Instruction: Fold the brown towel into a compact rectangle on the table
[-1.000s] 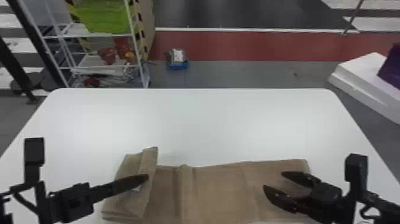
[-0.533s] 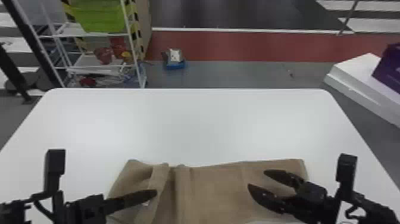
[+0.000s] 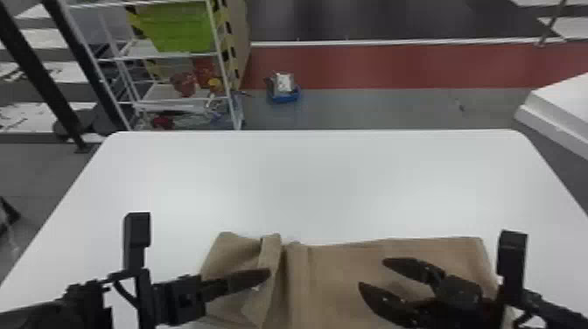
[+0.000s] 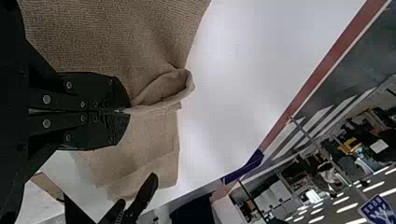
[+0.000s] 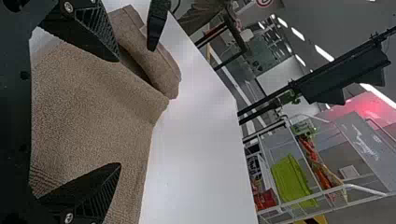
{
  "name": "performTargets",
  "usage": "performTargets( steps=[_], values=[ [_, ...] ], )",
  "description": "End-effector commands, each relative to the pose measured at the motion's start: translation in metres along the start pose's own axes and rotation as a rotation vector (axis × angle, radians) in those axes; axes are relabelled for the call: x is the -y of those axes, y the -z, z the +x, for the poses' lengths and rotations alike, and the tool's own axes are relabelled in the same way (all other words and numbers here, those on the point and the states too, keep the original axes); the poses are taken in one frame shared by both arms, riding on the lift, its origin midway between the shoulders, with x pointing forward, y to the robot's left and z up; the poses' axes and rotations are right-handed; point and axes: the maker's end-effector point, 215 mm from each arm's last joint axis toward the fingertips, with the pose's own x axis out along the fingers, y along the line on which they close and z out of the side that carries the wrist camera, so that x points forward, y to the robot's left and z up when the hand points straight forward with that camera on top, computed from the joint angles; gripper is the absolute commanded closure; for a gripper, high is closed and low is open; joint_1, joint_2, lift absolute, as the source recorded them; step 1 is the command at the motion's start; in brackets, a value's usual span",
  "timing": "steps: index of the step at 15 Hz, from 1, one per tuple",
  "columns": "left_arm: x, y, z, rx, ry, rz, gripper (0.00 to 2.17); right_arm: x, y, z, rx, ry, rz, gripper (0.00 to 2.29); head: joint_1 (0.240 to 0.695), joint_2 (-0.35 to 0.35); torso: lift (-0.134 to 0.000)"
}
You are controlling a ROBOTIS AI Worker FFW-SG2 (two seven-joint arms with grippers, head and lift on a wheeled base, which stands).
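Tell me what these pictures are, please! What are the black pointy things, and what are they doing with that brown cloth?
You're looking at a robot working at a white table. One picture looks forward and down from its head. The other two come from cameras on its wrists, and they are shown turned sideways, so the room looks tipped over.

The black pointy things are fingers, which work a bit like yours. On the table lies a brown towel, bunched up at the left and flatter at the right. The left gripper is shut and pinches a fold of it. The right gripper is open over the towel's right part and holds nothing.
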Motion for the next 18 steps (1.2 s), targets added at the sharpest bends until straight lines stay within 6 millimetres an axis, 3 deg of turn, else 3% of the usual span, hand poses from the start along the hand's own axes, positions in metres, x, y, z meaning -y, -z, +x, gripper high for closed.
performTargets(
  steps=[1,9,15,18],
  values=[
    [0.010,-0.006,-0.004,0.023,0.031,-0.005,1.42,0.014,0.004,0.001,-0.016,0.052,-0.032,0.09,0.695,0.091,-0.124],
    [0.036,-0.005,0.003,0.021,0.090,0.010,1.42,0.071,0.009,0.001,-0.015,0.196,-0.031,0.09,0.695,0.025,-0.124],
    [0.050,-0.004,0.016,0.009,0.096,0.037,1.42,0.092,0.023,0.005,-0.051,0.258,-0.024,0.09,0.695,-0.025,-0.124],
    [0.061,0.000,0.024,-0.006,0.114,0.051,1.42,0.090,0.019,0.001,-0.034,0.258,-0.028,0.09,0.695,-0.045,-0.124]
  ],
)
